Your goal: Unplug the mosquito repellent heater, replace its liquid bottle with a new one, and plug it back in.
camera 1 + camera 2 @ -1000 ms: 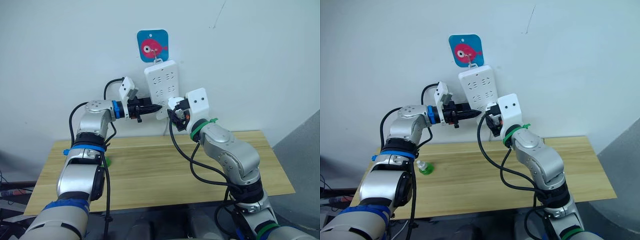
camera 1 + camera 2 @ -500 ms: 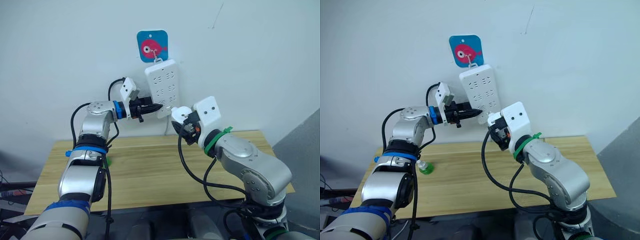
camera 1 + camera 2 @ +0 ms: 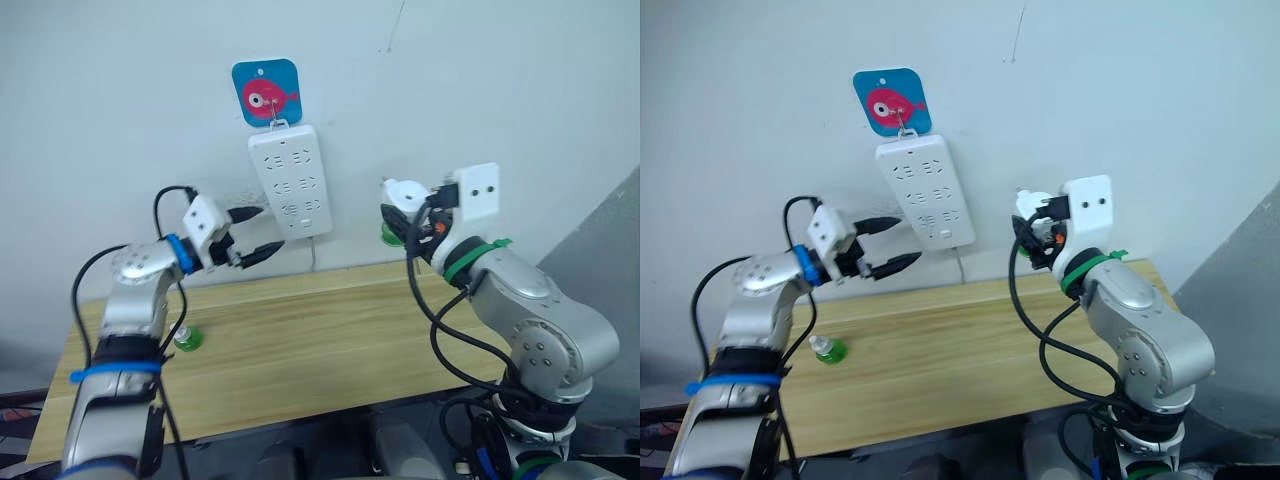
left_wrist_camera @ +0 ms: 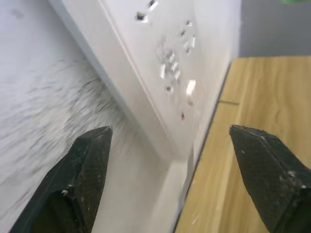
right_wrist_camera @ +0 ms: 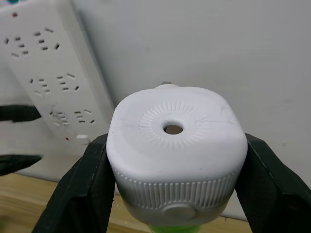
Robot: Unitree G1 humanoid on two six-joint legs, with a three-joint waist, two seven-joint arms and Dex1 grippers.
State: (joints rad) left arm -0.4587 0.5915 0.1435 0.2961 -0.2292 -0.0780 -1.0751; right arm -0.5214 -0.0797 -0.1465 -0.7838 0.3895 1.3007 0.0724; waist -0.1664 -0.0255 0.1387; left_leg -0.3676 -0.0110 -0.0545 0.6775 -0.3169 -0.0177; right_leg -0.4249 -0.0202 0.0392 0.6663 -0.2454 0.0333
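Head views: right gripper (image 3: pixel 405 215) is pinching the mosquito repellent heater (image 3: pixel 403 195) clear of the power strip (image 3: pixel 288 180), its liquid bottle (image 3: pixel 390 234) sitting underneath; the new one (image 3: pixel 826 349) is standing on the table (image 3: pixel 960 350). Left wrist view: left gripper (image 4: pixel 180 160) is hanging spread wide beside the strip. Right wrist view: fingers (image 5: pixel 80 187) are clamping the heater's sides, green showing below.

Power strip (image 3: pixel 288 182) sockets unobstructed; left gripper (image 3: pixel 252 232) just beside it; tabletop (image 3: pixel 330 330) open except bottle (image 3: pixel 186 339).

Bare test room: plain white wall (image 3: pixel 520 90), hung power strip (image 3: pixel 288 182), wooden table (image 3: pixel 330 340).
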